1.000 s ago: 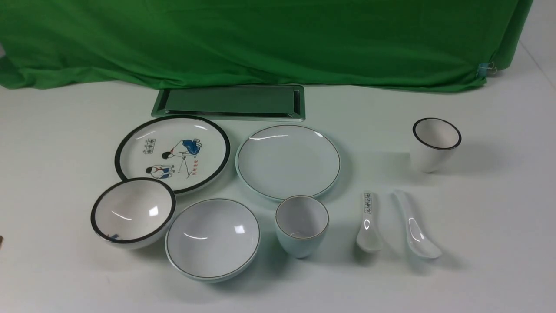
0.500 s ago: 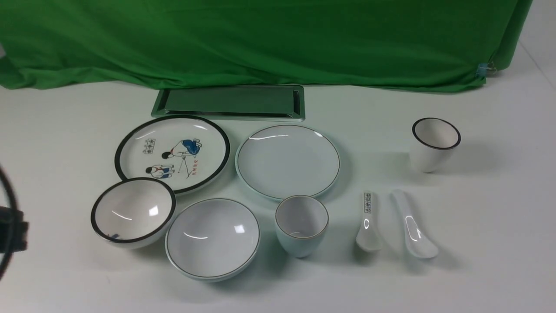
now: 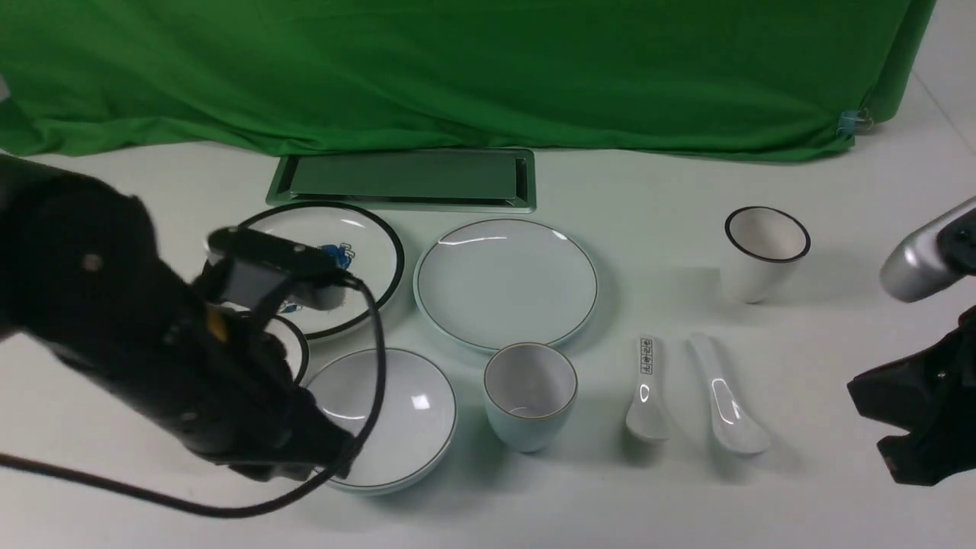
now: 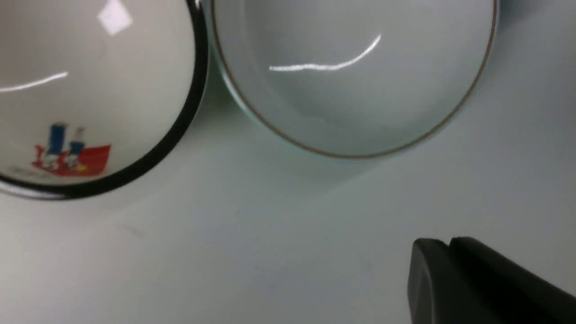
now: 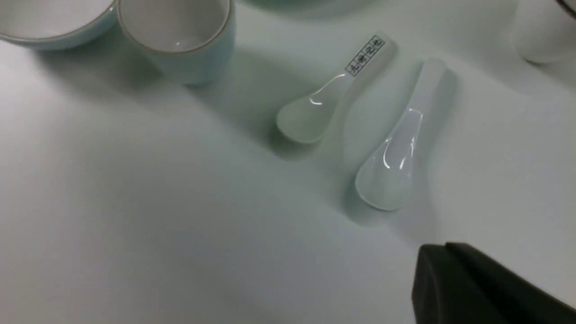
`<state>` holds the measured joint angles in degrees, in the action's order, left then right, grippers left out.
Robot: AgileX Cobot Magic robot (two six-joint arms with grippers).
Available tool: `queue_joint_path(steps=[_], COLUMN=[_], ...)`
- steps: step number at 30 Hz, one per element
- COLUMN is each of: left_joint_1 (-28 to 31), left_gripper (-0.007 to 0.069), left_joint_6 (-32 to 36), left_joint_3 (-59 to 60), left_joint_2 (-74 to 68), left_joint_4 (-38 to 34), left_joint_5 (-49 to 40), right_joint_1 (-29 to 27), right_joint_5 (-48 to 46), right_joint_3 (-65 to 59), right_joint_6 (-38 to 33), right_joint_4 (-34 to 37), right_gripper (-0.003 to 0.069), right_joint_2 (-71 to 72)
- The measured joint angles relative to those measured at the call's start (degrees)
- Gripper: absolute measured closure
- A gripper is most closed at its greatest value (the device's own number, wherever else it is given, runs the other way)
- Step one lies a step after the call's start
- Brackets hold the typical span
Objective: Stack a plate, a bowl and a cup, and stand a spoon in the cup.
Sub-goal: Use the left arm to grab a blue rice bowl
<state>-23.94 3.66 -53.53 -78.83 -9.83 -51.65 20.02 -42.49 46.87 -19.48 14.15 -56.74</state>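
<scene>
Plate [image 3: 505, 282], bowl [image 3: 412, 419], cup [image 3: 529, 396], spoon [image 3: 728, 404] — two of each, unstacked.

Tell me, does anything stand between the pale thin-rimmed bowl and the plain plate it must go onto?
Nothing visible lies in the gap between the bowl and the plate. The plate itself holds nothing. The cup stands close beside that path, on its right.

Nothing's stacked yet: the pale blue-white plate [image 3: 506, 282] lies flat mid table [image 3: 534, 511]. The shallow bowl [image 3: 404, 427] sits upright near its front left, and the little cup [image 3: 530, 396] stands empty just beside the bowl. The plain white spoon [image 3: 724, 396] lies scoop-up, right of the cup, handle pointing away.
</scene>
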Motion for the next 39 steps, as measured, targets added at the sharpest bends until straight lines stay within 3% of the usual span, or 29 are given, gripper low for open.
queue_joint_path(steps=[5,8,12,17,21,34,39], left_joint_1=[0.3,1.5,3.3,4.7,5.1,5.1,5.1], left_gripper=[0.0512,0.0391,0.0218,0.0160,0.0194,0.0589,0.0633], left_joint_6=[-11.4,-16.8,-19.8,-20.2,-20.2,-18.6,-14.1], left_joint_3=[0.0,0.0,-0.1,1.4,2.5,2.8,2.8], left_joint_2=[-6.2,-7.8,-8.0,-8.5,-10.5,-15.3,-11.0], left_joint_4=[4.6,5.9,6.2,4.9,3.9,-1.3,-3.1], left_joint_5=[6.1,7.7,8.3,11.1,12.9,19.1,16.1], right_joint_1=[0.3,0.3,0.3,0.3,0.3,0.3,0.3], right_joint_5=[0.6,1.0,1.4,1.6,1.8,1.9,1.8], right_joint_3=[0.0,0.0,0.0,0.0,0.0,0.0,0.0], right_joint_6=[0.0,-0.1,-0.1,-0.1,-0.1,0.0,0.0], right_joint_4=[-0.8,-1.0,-1.1,-1.2,-1.2,-1.2,-1.2], right_gripper=[0.0646,0.0646,0.0646,0.0646,0.0645,0.0638,0.0633], right_joint_2=[-0.1,-0.1,-0.1,-0.1,-0.1,-0.1,-0.1])
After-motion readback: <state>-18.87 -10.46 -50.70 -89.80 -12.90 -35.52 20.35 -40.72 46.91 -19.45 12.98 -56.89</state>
